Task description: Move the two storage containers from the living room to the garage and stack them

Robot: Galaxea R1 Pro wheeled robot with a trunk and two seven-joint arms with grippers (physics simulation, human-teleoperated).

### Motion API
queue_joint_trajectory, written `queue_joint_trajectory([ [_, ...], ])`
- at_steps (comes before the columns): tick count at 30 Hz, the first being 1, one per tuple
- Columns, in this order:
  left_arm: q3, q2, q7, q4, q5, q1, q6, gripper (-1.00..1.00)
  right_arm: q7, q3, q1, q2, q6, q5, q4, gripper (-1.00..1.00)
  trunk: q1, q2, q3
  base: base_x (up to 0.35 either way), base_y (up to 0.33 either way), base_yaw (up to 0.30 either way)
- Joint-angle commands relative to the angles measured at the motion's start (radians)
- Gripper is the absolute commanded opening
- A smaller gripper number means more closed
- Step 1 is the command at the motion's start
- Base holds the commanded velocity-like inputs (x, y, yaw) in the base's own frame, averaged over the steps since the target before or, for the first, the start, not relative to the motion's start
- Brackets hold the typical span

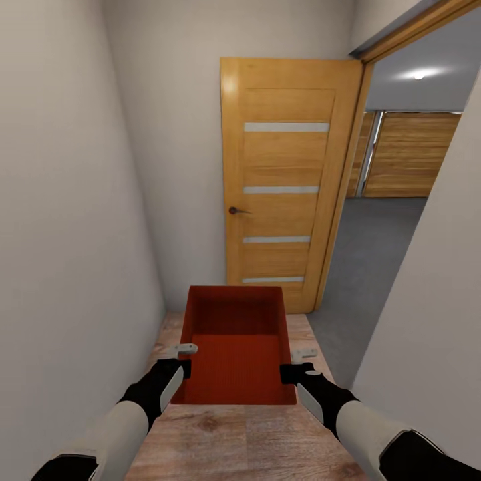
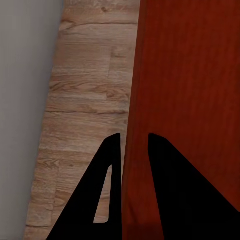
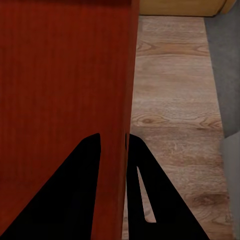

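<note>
One orange-red storage container [image 1: 237, 347], lidless and shallow, hangs level in front of me above the light wood-plank floor [image 1: 240, 434]. My left gripper [image 1: 184, 357] is shut on its left wall and my right gripper [image 1: 297, 364] on its right wall. In the left wrist view the gripper [image 2: 134, 136] straddles the thin wall of the container [image 2: 190, 90]. The right wrist view shows the same grip [image 3: 113, 136] on the container [image 3: 60, 70]. Through the doorway at right lies the garage, with its dark grey floor [image 1: 374, 247] and wood-plank doors [image 1: 409, 164].
I am in a narrow corridor between a pale left wall [image 1: 67, 234] and a right wall [image 1: 427, 334]. An open light-wood door [image 1: 287, 194] with a dark handle stands straight ahead, folded back against the end wall. The opening is to its right.
</note>
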Motion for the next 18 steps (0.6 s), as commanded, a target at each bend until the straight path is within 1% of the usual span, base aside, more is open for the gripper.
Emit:
queue_joint_trajectory([
  [1,-0.002,0.015,0.007,-0.041,0.011,-0.001,0.001,-1.00,-0.006,0.004,0.000,-0.021,0.006,-0.027,0.043,-1.00,0.001,-0.002,-0.002,0.236,0.000,0.000],
  [18,-0.002,0.015,0.007,-0.040,0.011,-0.001,0.000,-1.00,-0.006,0.004,0.000,-0.022,0.006,-0.027,0.043,-1.00,0.001,-0.002,-0.002,0.313,0.000,0.000],
])
